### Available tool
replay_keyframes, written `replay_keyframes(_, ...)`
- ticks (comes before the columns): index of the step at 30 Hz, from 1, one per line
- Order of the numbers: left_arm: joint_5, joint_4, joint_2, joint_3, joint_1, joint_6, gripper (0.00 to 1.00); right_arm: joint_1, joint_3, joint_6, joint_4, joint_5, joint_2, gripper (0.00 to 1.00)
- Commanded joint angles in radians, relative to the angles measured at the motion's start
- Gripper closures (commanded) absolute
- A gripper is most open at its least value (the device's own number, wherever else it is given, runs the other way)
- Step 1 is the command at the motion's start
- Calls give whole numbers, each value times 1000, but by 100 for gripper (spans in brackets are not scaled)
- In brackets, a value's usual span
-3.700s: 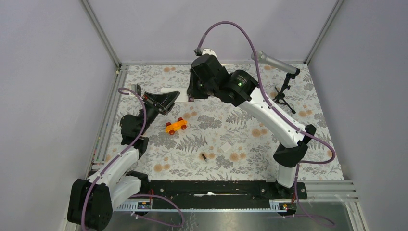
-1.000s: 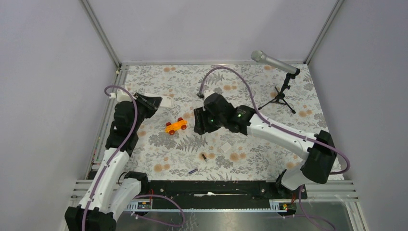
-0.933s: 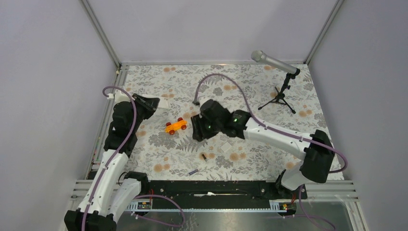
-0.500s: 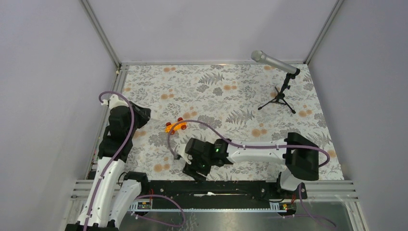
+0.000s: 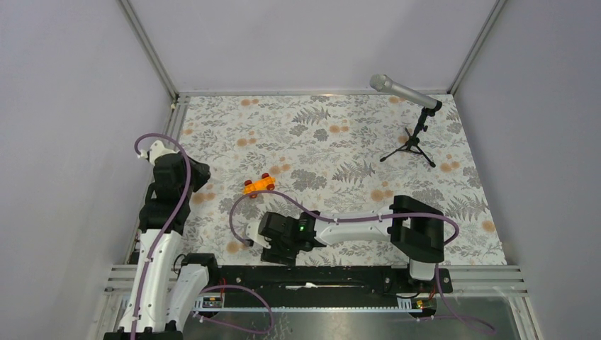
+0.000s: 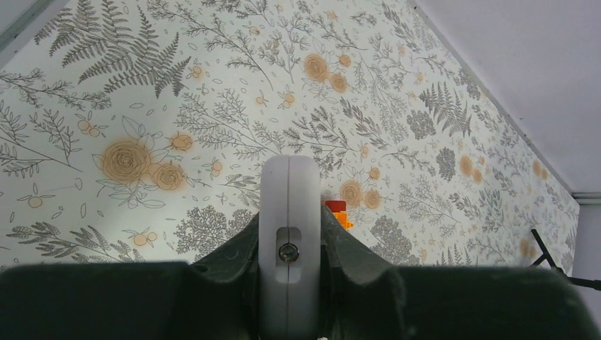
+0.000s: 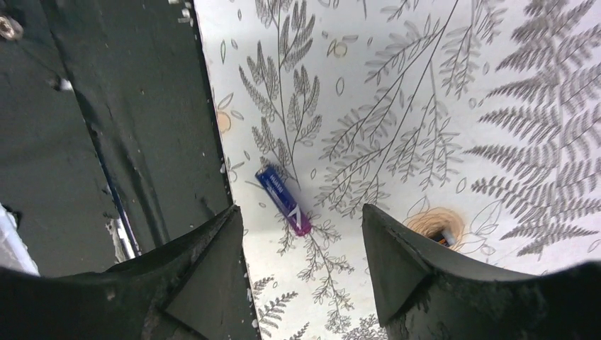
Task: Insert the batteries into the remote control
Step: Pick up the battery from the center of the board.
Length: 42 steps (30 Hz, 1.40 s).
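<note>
My left gripper (image 6: 289, 216) is shut on the white remote control (image 6: 288, 191), which stands edge-on between the fingers above the mat. In the top view this gripper (image 5: 197, 175) is at the left edge and the remote is hidden. My right gripper (image 7: 299, 212) is open just above the mat, near the front edge of the table (image 5: 275, 248). A blue-purple battery (image 7: 283, 199) lies flat between and just beyond its fingertips, untouched. The tip of a second battery (image 7: 445, 237) peeks out behind the right finger (image 7: 397, 262).
An orange toy car (image 5: 259, 185) stands mid-left on the floral mat and peeks past the remote (image 6: 339, 211). A microphone on a small tripod (image 5: 414, 124) stands at the back right. The black front rail (image 7: 106, 106) runs close beside the right gripper's left finger.
The right arm swung from the middle of the mat down to the front edge, over the blue-purple battery, and its jaws widened. The left arm drew back toward the left edge with the remote.
</note>
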Motion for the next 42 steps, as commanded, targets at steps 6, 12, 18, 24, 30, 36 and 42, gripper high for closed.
replay_keyframes(6, -39, 25, 11, 46, 39, 18, 100, 6, 78, -95, -26, -29, 52, 33)
replay_keyframes(12, -43, 27, 17, 50, 51, 18, 100, 5, 78, -128, -39, -29, 69, 35)
replay_keyframes(18, -31, 28, 17, 49, 58, 18, 100, 5, 85, -127, -34, 7, 92, 57)
replay_keyframes(24, -13, 29, 15, 49, 61, 14, 100, 5, 82, -96, -12, 49, 101, 66)
replay_keyframes(30, -1, 32, 12, 47, 63, 8, 100, 5, 88, -49, -21, 95, 118, 66)
replay_keyframes(36, 26, 44, 2, 43, 64, 5, 100, 5, 87, 1, -21, 145, 106, 91)
replay_keyframes(42, 176, 128, -23, 7, 64, 1, 100, -25, 107, 159, -7, 155, -5, 91)
